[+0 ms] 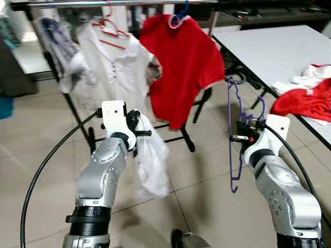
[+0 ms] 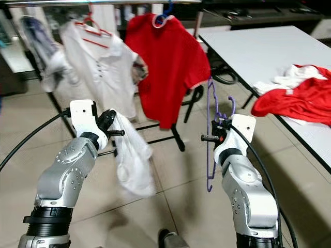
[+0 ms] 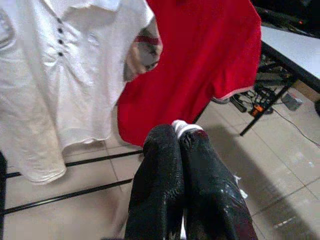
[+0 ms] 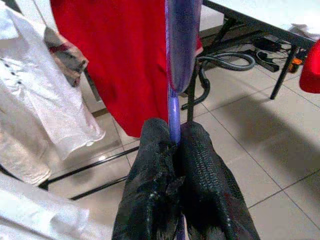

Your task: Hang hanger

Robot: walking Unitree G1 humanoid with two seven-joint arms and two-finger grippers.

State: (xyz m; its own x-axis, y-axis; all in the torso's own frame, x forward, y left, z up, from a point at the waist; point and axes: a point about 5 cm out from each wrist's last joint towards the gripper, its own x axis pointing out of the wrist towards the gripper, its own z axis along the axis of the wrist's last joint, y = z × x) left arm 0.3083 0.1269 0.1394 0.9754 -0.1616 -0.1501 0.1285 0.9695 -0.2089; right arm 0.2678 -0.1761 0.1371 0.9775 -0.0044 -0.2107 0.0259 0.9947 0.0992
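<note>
A red polo shirt [image 1: 183, 67] hangs on a blue hanger [image 1: 180, 16] from the rack rail; beside it a white polo shirt [image 1: 116, 67] on a red hanger [image 1: 109, 28]; red and white clothes [image 1: 307, 95] lie heaped on the white table [image 1: 274, 49]; tiled floor [image 1: 41, 129] below.

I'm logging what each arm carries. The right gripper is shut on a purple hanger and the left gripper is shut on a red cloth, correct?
Not quite: the left gripper is shut on a white cloth, not a red one, as the left eye view shows. The right gripper is indeed shut on the purple hanger.
</note>
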